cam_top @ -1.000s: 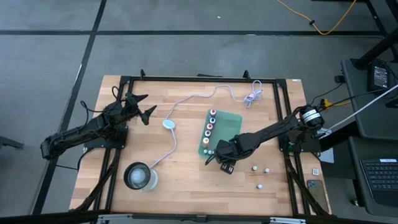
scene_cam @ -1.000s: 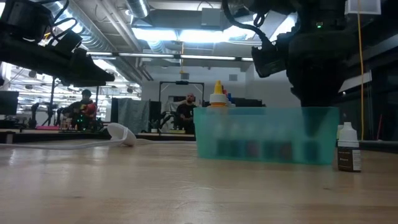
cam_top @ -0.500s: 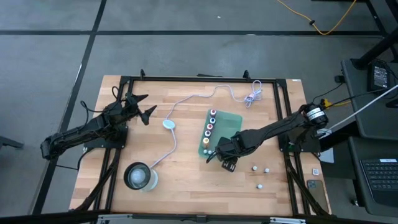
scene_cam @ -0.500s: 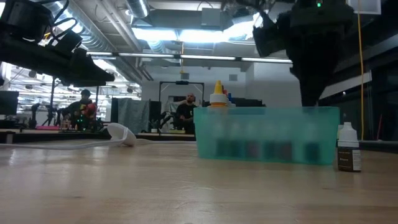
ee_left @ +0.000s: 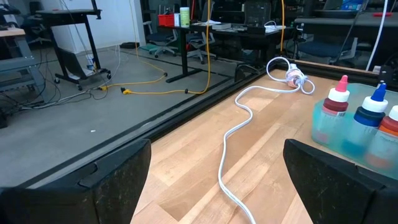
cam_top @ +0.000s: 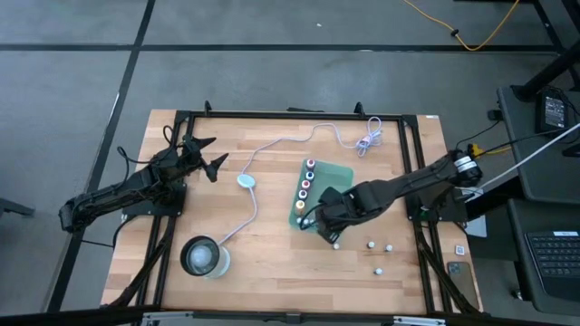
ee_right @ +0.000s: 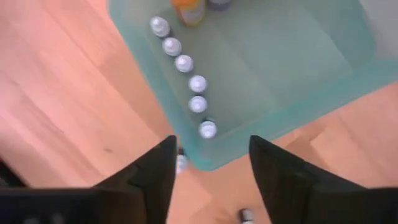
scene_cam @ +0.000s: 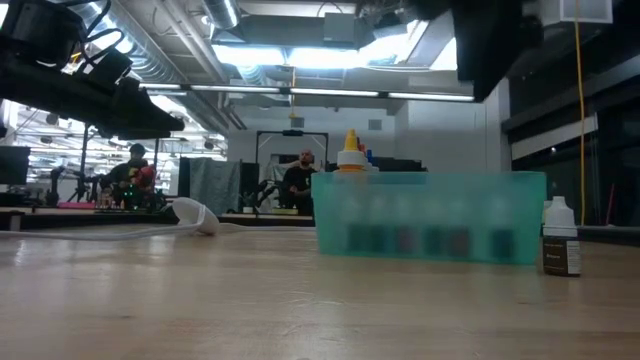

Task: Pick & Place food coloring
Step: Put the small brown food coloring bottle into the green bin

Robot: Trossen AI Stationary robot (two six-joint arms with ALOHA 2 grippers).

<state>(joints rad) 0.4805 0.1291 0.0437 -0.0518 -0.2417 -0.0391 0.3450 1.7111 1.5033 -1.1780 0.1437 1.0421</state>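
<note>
We see the right hand (cam_top: 319, 224) above the near corner of the translucent green plastic tray (cam_top: 340, 175), fingers apart and empty. The tiny food coloring bottles (cam_top: 305, 185) stand in a row inside this tray. The left hand (cam_top: 210, 154) waits open near the surface's left edge.

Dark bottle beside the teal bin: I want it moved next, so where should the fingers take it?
Probably grip the dark bottle on its body, below the white cap, coming down from above: it stands upright, apart from the teal bin, with bare table around it.
</note>
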